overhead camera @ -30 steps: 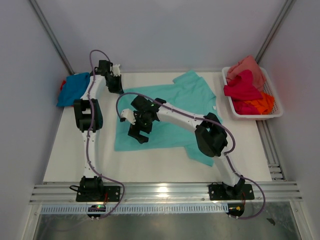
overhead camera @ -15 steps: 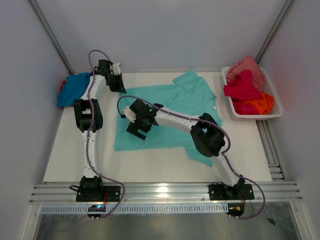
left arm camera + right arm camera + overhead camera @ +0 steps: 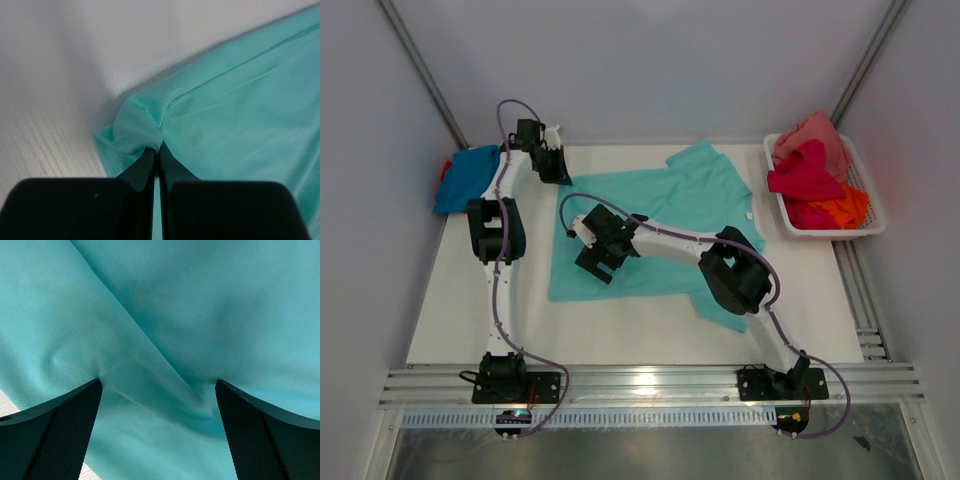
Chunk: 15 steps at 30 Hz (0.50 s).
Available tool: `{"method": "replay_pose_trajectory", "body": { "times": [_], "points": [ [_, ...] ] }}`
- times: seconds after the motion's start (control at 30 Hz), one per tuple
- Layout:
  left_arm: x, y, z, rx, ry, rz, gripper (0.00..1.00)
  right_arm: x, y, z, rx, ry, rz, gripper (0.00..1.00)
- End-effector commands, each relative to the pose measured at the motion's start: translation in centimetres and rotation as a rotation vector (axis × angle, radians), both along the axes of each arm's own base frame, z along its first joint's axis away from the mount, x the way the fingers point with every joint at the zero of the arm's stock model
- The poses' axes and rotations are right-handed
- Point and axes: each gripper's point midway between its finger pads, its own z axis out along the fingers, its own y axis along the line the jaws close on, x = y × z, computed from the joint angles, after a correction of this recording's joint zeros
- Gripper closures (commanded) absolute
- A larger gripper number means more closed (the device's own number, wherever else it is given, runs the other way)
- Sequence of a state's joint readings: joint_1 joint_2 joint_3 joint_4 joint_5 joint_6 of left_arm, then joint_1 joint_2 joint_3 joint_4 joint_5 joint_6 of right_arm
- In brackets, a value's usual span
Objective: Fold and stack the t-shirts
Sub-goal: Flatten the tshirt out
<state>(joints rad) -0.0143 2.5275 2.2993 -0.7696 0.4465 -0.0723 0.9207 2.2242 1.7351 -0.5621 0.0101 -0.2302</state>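
**Operator:** Where is the mint-teal t-shirt (image 3: 695, 195) located?

**Technician:** It is spread across the middle of the table (image 3: 460, 320), with one sleeve pointed toward 12 o'clock and another portion trailed toward 5 o'clock, under the right arm.

**Operator:** How is the left gripper (image 3: 553, 163) set?

**Technician:** It is positioned at the 10 o'clock corner of the garment. In the left wrist view the fingers are seen pressed together, with a bunched corner of the cloth pinched between the tips.

**Operator:** And the right gripper (image 3: 596, 262)?

**Technician:** It is placed over the shirt's 8 o'clock area. The fingers are spread wide apart, and a raised fold of the cloth is seen running between them. Nothing is clamped.

**Operator:** Where are the other garments kept?

**Technician:** A blue t-shirt (image 3: 470, 175) is piled at the table's 10 o'clock corner. A salmon pink t-shirt (image 3: 817, 130), a magenta t-shirt (image 3: 805, 172) and an orange t-shirt (image 3: 847, 205) are heaped in the white mesh basket (image 3: 840, 233) at 2 o'clock.
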Motion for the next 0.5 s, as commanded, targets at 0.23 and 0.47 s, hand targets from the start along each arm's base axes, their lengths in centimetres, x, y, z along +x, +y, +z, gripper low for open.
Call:
{"method": "replay_pose_trajectory", "body": {
  "times": [0.23, 0.47],
  "points": [
    [3.5, 1.0, 2.4, 0.038, -0.138, 0.06, 1.0, -0.9, -2.5, -2.2, -0.074, 0.006, -0.053, 0.01],
    [5.6, 2.0, 3.0, 0.055, -0.202, 0.16, 1.0, -1.2, -3.1, -2.5, -0.085, 0.004, -0.057, 0.01]
  ]
}}
